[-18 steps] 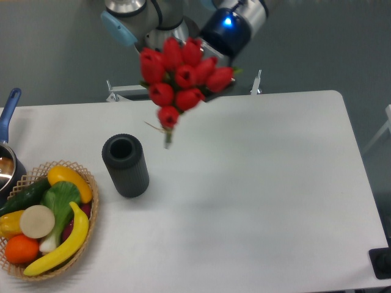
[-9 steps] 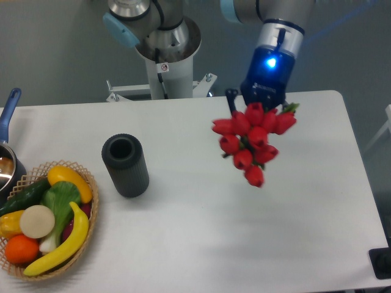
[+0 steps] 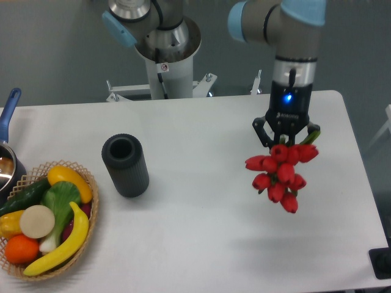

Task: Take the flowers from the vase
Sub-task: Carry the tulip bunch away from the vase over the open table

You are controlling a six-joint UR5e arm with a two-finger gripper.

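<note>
The flowers (image 3: 281,173), a bunch of red tulip buds, hang from my gripper (image 3: 286,138) over the right part of the white table (image 3: 201,213). The buds point down and towards the camera; the stems are hidden behind them. My gripper is shut on the bunch's stem end, its fingers mostly hidden by the buds. The vase (image 3: 125,165), a dark ribbed cylinder with an open round mouth, stands upright and empty on the left part of the table, far left of my gripper.
A wicker basket (image 3: 85,226) with fruit and vegetables sits at the front left. A blue-handled pot (image 3: 8,131) is at the left edge. The robot base column (image 3: 166,61) stands behind the table. A dark object (image 3: 382,261) sits off the right front corner.
My gripper has carried the flowers from above the table's back left, across to the right and lower. The vase has not moved.
</note>
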